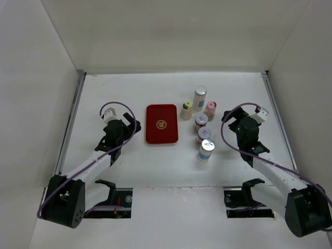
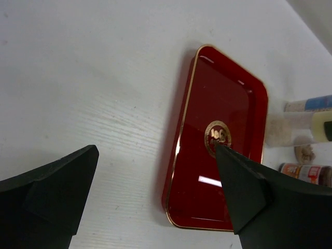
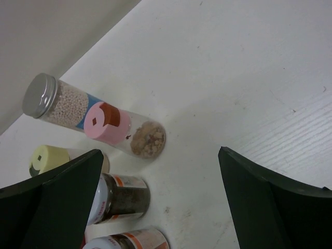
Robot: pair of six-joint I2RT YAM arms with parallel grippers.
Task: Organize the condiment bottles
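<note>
Six condiment bottles stand on the white table right of a flat red tray. At the back are a tall silver-capped bottle, a yellow-green-capped one and a pink-capped one. In front stand two brown jars and a silver-capped bottle. My left gripper is open and empty, just left of the tray. My right gripper is open and empty, right of the bottles. The right wrist view shows the pink-capped bottle, the silver-capped one and a brown jar.
White walls enclose the table on the left, back and right. A metal rail runs along the left edge and another along the right. The arm bases and clamps sit at the near edge.
</note>
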